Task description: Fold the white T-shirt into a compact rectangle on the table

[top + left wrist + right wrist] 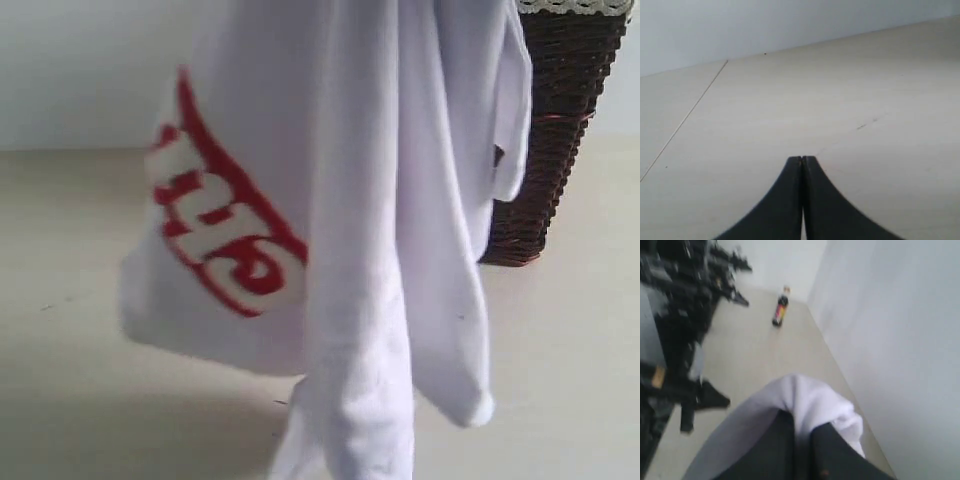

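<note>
Bench (80, 300): pale beige and bare in the left wrist view, apart from a thin seam line and a few dark specks. Shirt (380, 200): white, hanging in mid-air close to the exterior camera. It fills the middle of that view, motion-blurred, its top running out of frame and bunched folds trailing down to the bottom edge. Whether its lowest end touches the bench can't be told. Basket (555, 130): dark brown wicker with pale trim at the rim, sitting on the bench behind the shirt's right side. Letters (225, 235): white outlined in red, tilted, on the left part of the hanging cloth. Right end effector (802, 432): dark fingers (832, 452) pinching a wad of the shirt, the cloth bulging over the tips. Left end effector (802, 159): jaws pressed together with nothing between them, above bare bench, apart from the shirt. Bottle (780, 310): dark with a yellow-red label, upright on a pale surface near the wall (900, 340) in the right wrist view, well apart from the grip. Blurred dark gear alongside it, can't identify.
</note>
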Tool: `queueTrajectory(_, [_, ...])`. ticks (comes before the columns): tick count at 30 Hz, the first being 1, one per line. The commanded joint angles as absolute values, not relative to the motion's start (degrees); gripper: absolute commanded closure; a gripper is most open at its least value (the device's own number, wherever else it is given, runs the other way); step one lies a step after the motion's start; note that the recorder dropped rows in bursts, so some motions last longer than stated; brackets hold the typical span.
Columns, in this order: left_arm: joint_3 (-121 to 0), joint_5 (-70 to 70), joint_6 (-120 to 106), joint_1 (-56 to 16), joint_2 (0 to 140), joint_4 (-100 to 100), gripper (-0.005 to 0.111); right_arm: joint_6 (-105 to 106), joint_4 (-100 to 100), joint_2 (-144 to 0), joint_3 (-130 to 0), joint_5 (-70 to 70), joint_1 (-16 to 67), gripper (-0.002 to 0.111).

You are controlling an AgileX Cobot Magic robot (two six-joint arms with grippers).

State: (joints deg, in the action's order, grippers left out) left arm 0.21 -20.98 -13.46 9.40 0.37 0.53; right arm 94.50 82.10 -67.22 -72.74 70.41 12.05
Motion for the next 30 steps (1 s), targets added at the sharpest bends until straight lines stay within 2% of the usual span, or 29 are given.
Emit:
queueTrajectory(1, [0.0,-20.6,-13.3,9.2,0.0,1.1,0.107,98.4,98.1,-66.8,-71.8,60.1,14.7,0.108])
queueTrajectory(4, [0.0,-20.6,-13.3,9.2,0.0,1.1,0.107,96.2,95.4,-66.8,-71.8,53.3,14.7,0.108])
queueTrajectory(7, [0.0,-20.6,-13.3,9.2,0.0,1.1,0.107,87.2,72.9,-66.8,-71.8,52.0,14.7,0.108])
queueTrajectory(10, [0.0,-20.6,-13.3,9.2,0.0,1.1,0.107,78.7,48.3,-67.0,-69.2,56.4,14.7,0.108])
queueTrajectory(15, [0.0,-20.6,-13.3,9.2,0.0,1.1,0.107,77.2,15.4,-68.6,-59.1,60.2,14.7,0.108])
queueTrajectory(21, [0.0,-20.6,-13.3,9.2,0.0,1.1,0.107,75.1,3.0,-71.3,-47.9,54.9,14.7,0.107])
queueTrajectory(25, [0.0,-20.6,-13.3,9.2,0.0,1.1,0.107,74.5,6.3,-71.4,-44.3,44.4,14.7,0.095])
queueTrajectory(30, [0.0,-20.6,-13.3,9.2,0.0,1.1,0.107,68.0,8.1,-71.4,-43.7,30.1,14.7,0.067])
